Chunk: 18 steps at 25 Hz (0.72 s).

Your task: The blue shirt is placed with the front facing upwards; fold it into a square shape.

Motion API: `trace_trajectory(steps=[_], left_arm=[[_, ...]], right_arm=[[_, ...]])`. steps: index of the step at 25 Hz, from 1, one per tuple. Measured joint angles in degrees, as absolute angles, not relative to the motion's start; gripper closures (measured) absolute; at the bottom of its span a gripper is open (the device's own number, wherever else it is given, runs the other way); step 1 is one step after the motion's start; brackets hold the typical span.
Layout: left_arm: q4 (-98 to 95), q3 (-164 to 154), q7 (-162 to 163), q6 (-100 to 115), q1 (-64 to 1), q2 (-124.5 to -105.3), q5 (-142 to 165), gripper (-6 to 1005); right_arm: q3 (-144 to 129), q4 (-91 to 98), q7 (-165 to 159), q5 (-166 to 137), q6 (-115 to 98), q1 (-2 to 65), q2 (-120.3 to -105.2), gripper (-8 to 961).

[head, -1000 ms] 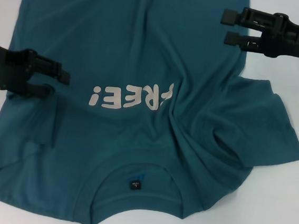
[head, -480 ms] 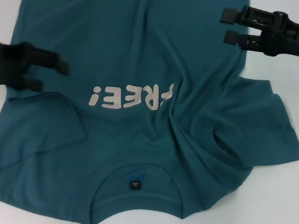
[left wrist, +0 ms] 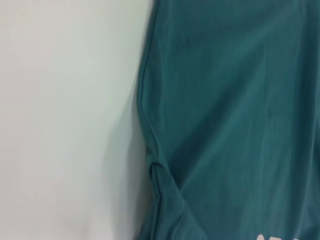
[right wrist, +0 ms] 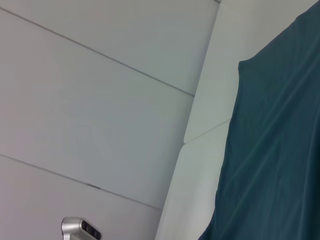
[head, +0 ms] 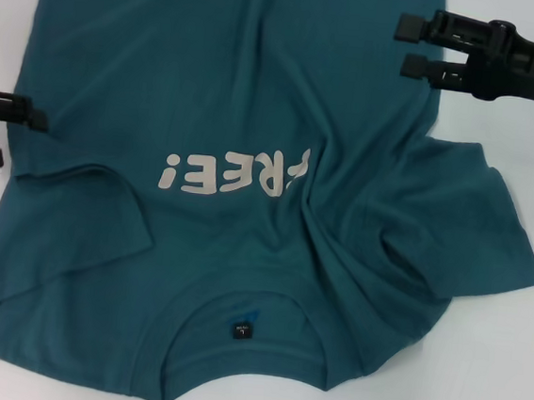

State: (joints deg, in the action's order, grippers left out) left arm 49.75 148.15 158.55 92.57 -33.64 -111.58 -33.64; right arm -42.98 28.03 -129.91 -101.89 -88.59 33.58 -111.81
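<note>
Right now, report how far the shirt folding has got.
Done: the left sleeve lies folded inward on the shirt. In hand: nothing; the left tool is open at the shirt's left edge, the right tool open above its right side. Left: the bunched right sleeve and squaring.

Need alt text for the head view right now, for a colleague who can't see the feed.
The blue shirt lies front-up on a white table, collar nearest the camera, left sleeve folded in over the body, right sleeve bunched and rumpled. The left gripper sits open at the shirt's left edge, holding nothing. The right gripper hovers open over the shirt's far right side.
</note>
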Motion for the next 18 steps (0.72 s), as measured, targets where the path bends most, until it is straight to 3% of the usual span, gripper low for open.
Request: trace_trajectory(steps=[8, 18], left_arm=[[49.32, 146.23, 158.72, 87.75, -34.02, -113.17, -30.71, 94], [46.64, 144.10, 158.81, 85.27, -35.37, -113.38, -30.58, 95]], right_arm=[[-42.98, 28.03, -130.08, -101.79, -88.36, 33.57, -111.79, 39], [-42.91, 28.04, -130.16, -101.67, -88.33, 33.32, -111.70, 38]])
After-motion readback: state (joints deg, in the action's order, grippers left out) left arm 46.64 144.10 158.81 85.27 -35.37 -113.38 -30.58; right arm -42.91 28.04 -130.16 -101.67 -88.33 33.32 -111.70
